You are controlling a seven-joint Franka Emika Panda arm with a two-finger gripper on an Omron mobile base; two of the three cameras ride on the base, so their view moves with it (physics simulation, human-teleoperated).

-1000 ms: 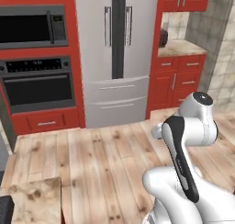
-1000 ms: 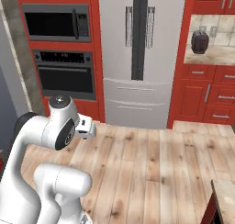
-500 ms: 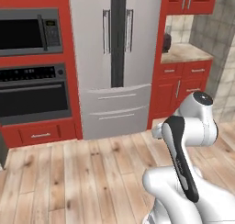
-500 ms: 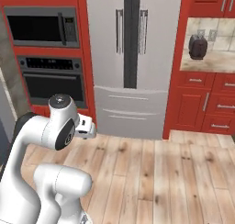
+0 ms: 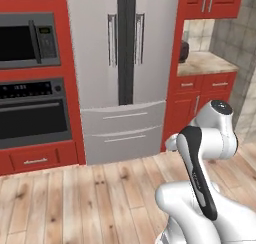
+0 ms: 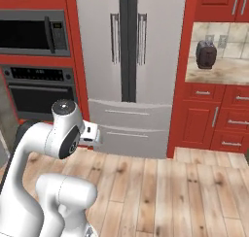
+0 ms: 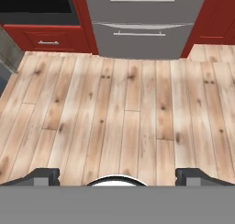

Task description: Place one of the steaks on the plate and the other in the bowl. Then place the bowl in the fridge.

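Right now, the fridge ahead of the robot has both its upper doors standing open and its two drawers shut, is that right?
Not quite: the fridge's upper doors are shut, their bar handles side by side at the centre seam, as the left base view shows. The two drawers below are shut, as you said.

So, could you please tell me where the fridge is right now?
The fridge stands straight ahead in both base views, doors closed, between the wall oven on its left and the red counter cabinets on its right.

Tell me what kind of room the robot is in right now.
A home kitchen, by the look of it: a tall steel fridge closed, a microwave over a wall oven, red cabinets and a wood floor.
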